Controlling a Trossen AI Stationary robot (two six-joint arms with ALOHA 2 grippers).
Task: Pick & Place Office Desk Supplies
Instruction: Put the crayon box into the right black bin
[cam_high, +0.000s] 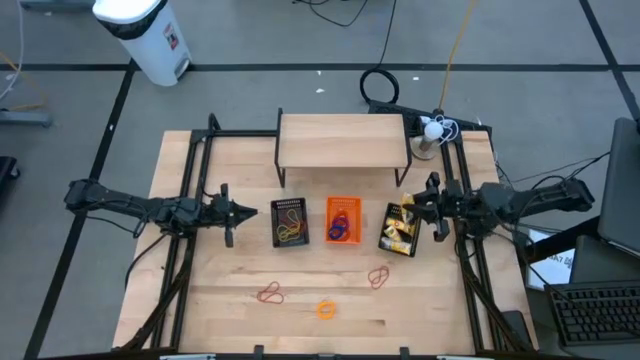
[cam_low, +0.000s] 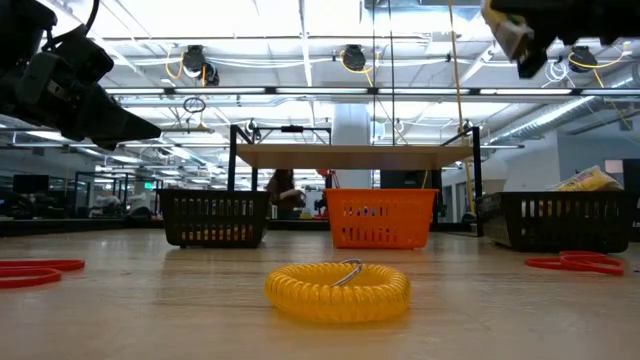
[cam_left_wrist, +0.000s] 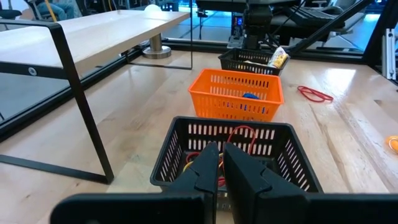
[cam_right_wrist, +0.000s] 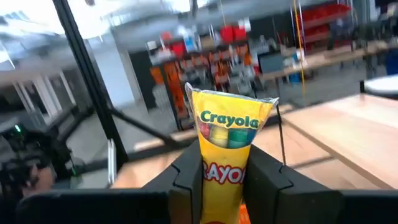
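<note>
seen from above, a wooden counter (cam_high: 230, 300) holds three small trays in a row at centre. the right tool (cam_right_wrist: 225, 177), at three o'clock above the right black mesh tray (cam_high: 400, 230), is clamped on a yellow crayola packet (cam_right_wrist: 231, 149). the left tool (cam_left_wrist: 217, 163), at nine o'clock beside the left black mesh tray (cam_high: 290, 223), is closed and empty. red rubber bands (cam_high: 271, 293) and an orange coil ring (cam_high: 326, 309) lie loose at six o'clock.

Open bare wood along the near half of the light wooden table (cam_high: 200, 310) — only red rubber bands (cam_high: 271, 293), a yellow coiled ring (cam_high: 326, 309) and more bands (cam_high: 378, 276) scattered there. Behind — three small baskets in a row: black mesh (cam_high: 290, 223), orange plastic (cam_high: 342, 220), black mesh (cam_high: 400, 229). Beyond them, blocked by a low wooden shelf on black legs (cam_high: 342, 140).
</note>
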